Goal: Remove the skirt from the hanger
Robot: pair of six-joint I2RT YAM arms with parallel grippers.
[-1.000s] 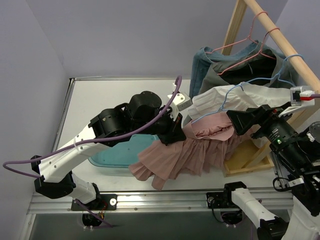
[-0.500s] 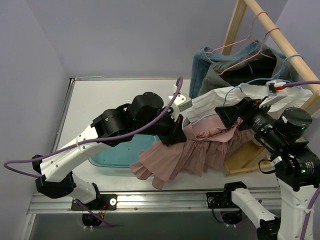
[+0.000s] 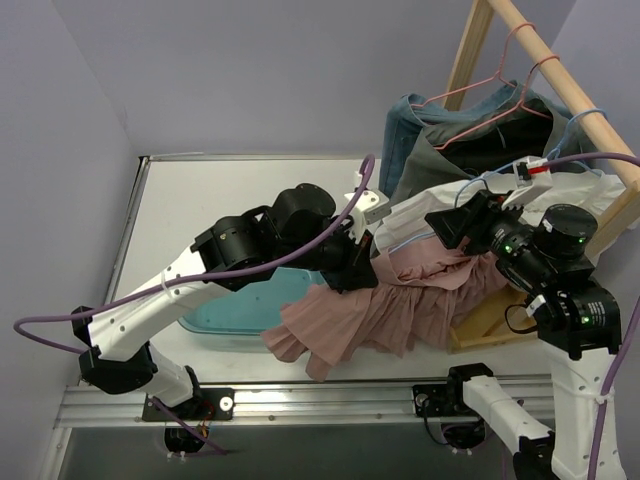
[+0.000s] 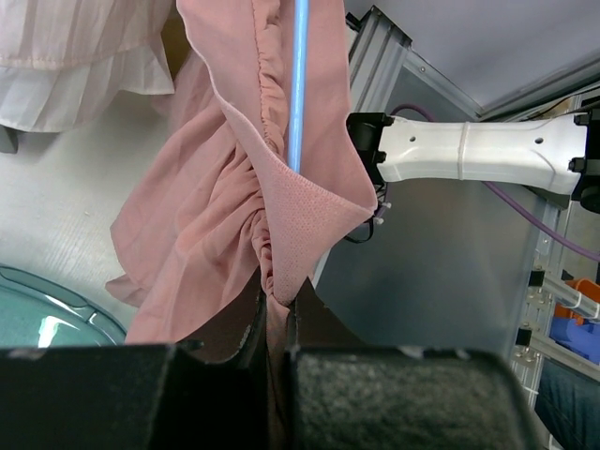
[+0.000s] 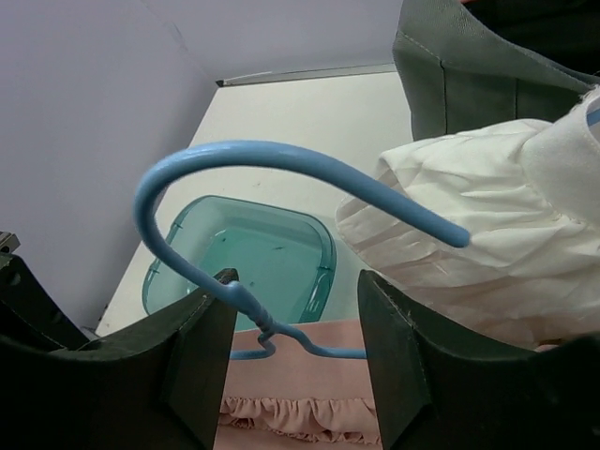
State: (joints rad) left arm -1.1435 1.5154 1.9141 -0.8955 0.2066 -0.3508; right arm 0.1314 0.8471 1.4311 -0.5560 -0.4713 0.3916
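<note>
The pink skirt [image 3: 385, 312] hangs on a blue wire hanger [image 5: 272, 161] and droops over the table's front. My left gripper [image 3: 360, 272] is shut on the skirt's waistband [image 4: 277, 298], and the hanger's blue bar [image 4: 300, 84] runs through the band above it. My right gripper [image 3: 446, 222] stands open around the hanger's twisted neck [image 5: 259, 323]. The neck rests against the left finger [image 5: 202, 370] and is clear of the right finger [image 5: 403, 366]. The hook curves above the jaws.
A teal bin [image 3: 235, 308] sits on the table under the left arm. A white garment [image 3: 440, 200] hangs beside the skirt. Grey and blue clothes [image 3: 450, 135] hang on pink hangers from the wooden rack [image 3: 560, 75] at the right.
The right arm has swung left to the hanger's neck, and its jaws have narrowed around it. The left arm has shifted slightly right, still gripping the skirt.
</note>
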